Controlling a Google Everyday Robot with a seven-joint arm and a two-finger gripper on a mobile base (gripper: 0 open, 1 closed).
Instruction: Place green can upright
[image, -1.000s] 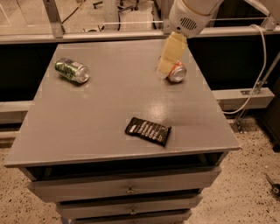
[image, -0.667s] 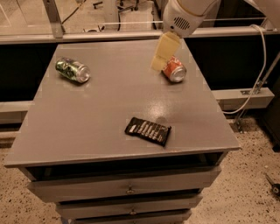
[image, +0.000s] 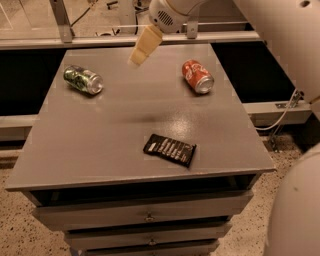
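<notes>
The green can (image: 83, 79) lies on its side at the back left of the grey cabinet top (image: 100, 135), its silver end facing front right. My gripper (image: 142, 47) hangs above the back middle of the top, to the right of the green can and well apart from it. It holds nothing that I can see.
A red-orange can (image: 198, 76) lies on its side at the back right. A black snack packet (image: 170, 149) lies flat near the front middle. My white arm (image: 290, 45) fills the right side. Drawers (image: 145, 217) are below the top, and a railing (image: 60, 20) stands behind.
My gripper has swung left, from over the red-orange can to the back middle, closer to the green can. The cans and packet have not moved.
</notes>
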